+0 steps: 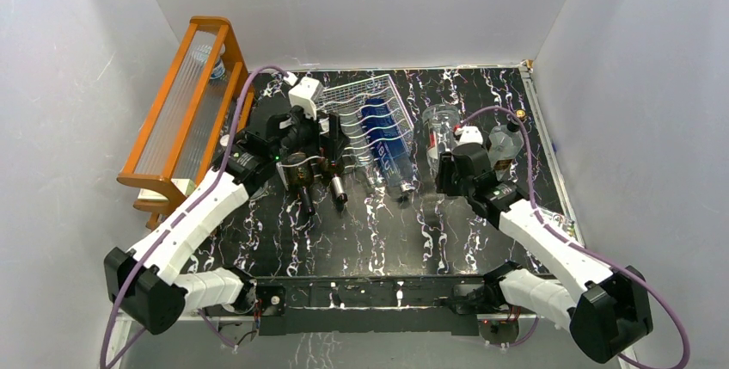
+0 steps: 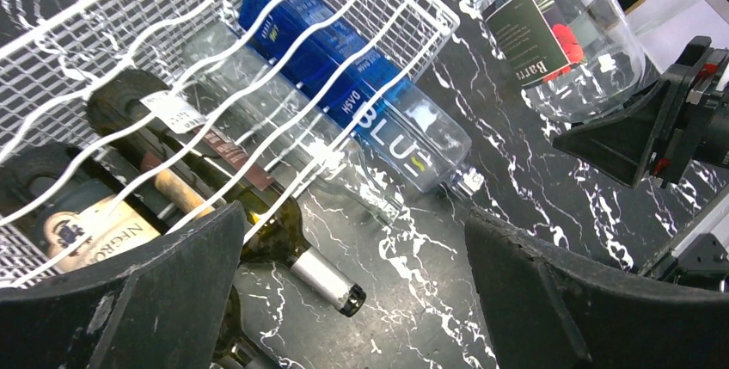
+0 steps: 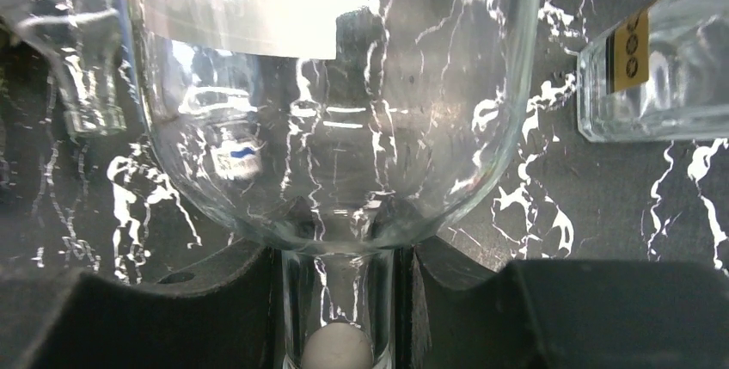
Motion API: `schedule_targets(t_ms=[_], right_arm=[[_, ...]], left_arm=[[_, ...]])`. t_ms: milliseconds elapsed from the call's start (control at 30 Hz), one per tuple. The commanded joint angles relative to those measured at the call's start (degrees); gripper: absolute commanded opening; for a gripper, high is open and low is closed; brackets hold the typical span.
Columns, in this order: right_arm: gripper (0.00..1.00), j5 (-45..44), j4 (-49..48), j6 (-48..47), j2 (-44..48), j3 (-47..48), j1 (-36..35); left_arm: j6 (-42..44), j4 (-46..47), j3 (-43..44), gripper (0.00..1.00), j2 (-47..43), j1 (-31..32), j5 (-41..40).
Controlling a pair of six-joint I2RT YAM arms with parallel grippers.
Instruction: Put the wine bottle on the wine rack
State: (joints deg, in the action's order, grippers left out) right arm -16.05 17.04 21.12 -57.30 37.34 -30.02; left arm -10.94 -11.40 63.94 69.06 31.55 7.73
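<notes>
From above: the wine rack (image 1: pixel 365 115) lies at twelve o'clock on the marbled table (image 1: pixel 378 231), its far edge close to the back wall. An orange shelf (image 1: pixel 185 107) lines the left wall at ten o'clock. The right pincer (image 1: pixel 449 167) has the wine bottle (image 1: pixel 437 124), a clear one, just off the rack's right edge at one o'clock and not on the rack. A square glass bottle (image 1: pixel 503 145) stands near it at two o'clock, between it and the table's right edge. The left pincer (image 1: pixel 309 150) hangs over the rack's near-left corner, above dark bottles (image 1: pixel 301 181) whose necks poke past the near edge. There's bare table all across six o'clock, from those necks to the arm bases.

Left wrist now: the left pincer (image 2: pixel 352 223) is spread wide, with nothing between its fingers (image 2: pixel 129 300). Through the wavy wires I see dark bottles at nine o'clock, a clear one beside them, then a blue bottle (image 2: pixel 378 85) nearest the rack's corner. The wine bottle (image 2: pixel 559 33) sits at one o'clock beyond that corner, bare marble between.

Right wrist: the right pincer (image 3: pixel 339 257) is clamped narrow on the wine bottle's neck, a pale stopper showing at six o'clock. The bottle's body (image 3: pixel 344 85) fills twelve o'clock. The square glass bottle (image 3: pixel 653 59) sits apart at two o'clock, across a strip of table.
</notes>
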Motion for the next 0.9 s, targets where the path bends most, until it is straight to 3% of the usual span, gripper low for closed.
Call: schedule_targets(t_ms=[0, 400, 867], right_arm=[[0.0, 1.6, -11.8, -2.3, 2.5, 11.6, 0.0], [0.0, 13.1, -5.8, -0.5, -15.1, 33.2, -0.5], [0.0, 12.2, 2.8, -1.4, -37.5, 54.3, -1.9]], left_arm=[[-0.4, 0.8, 1.7, 0.98, -5.4, -0.4, -3.7], [0.7, -0.2, 1.6, 0.98, -12.6, -0.4, -8.1], [1.4, -2.2, 2.2, 0.98, -13.3, -0.4, -6.9]])
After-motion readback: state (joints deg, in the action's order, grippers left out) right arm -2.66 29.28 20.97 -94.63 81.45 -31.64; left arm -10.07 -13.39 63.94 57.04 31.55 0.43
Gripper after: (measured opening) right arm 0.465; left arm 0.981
